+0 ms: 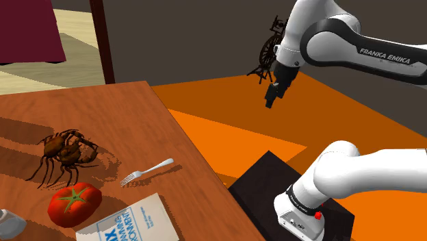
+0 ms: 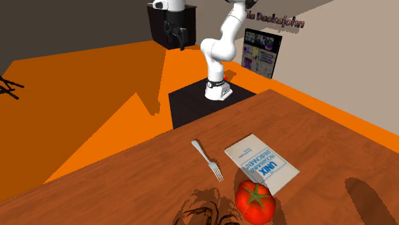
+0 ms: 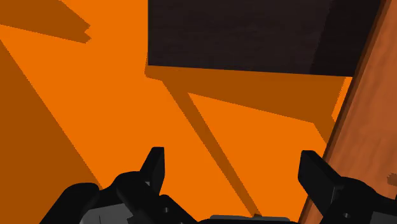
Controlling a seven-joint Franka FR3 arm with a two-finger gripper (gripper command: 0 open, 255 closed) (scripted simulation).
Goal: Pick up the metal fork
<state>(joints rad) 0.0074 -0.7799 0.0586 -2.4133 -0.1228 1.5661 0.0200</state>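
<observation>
While my black two-finger gripper [image 1: 273,98] hangs open over orange floor [image 1: 226,130], I'm at the reach step: gotta swing over that slim silver metal fork [image 1: 148,171].

"FRANKA EMIKA" runs in white capitals along the dark band on the arm's upper link [image 1: 385,56]. The white book [image 2: 261,163], lying near the table's [image 2: 332,140] edge on the stand's side, carries "UNIX" in large blue letters. The purple wall lettering [image 2: 275,21] reads roughly "Dackojohn".
</observation>
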